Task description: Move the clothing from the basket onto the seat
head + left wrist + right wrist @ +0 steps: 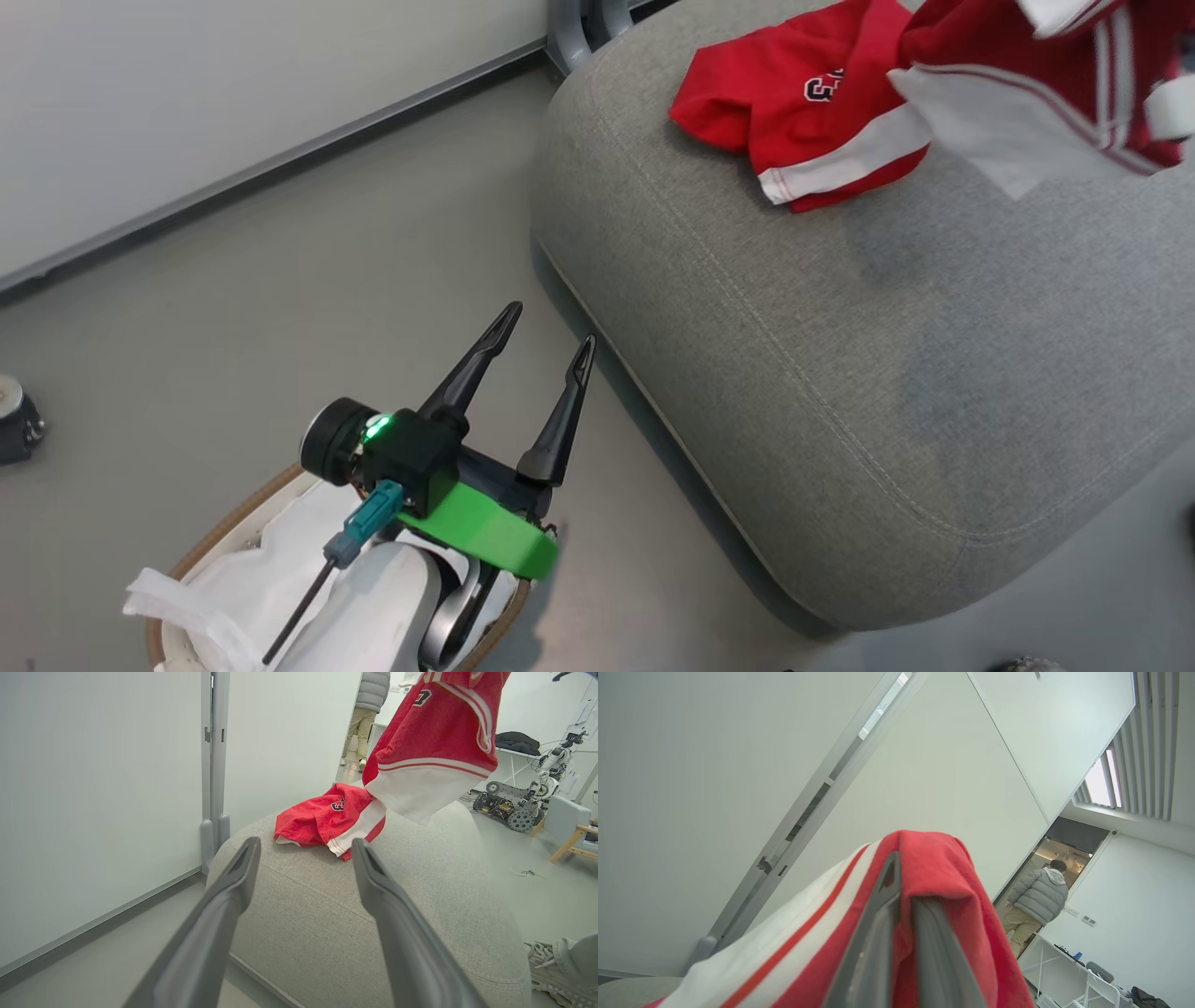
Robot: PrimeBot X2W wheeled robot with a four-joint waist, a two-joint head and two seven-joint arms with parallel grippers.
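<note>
**pel:** so where was the clothing relative to the fingers?

**jo:** Two pieces. The held piece [934, 868] was pinched in the right gripper [903, 891]. Its fingers were squeezed nearly together with only fabric between them. Red cloth was draped over the tips, and a white band with a thin red stripe fell away on the fingers' left. The loose piece [794, 103] lay crumpled on the seat [840, 373], well beyond the left gripper [551, 325] tips.

**pel:** and the left one, holding anything?

**jo:** Nope, spread wide and empty. In its wrist view the loose piece sat past the tips, roughly in line with the gap between the fingers. The held piece hung above and a bit right of the right-hand finger, with its white hem low over the seat. Couldn't tell if the two pieces touched. The basket [224, 523] was back behind the fingers, under that wrist.

**pel:** materials?

**jo:** The clothing was red jersey knit, slightly nubbly, with broad white hems edged in red stitching and a dark, white-outlined number on the loose piece. The seat was grey woven upholstery, a fat cushion with rounded edges and a stitched seam running along its side. The basket was oval with a brown woven rim and a rumpled white liner [271, 560]. The fingers were long, dark and matte, tapering to points.
</note>
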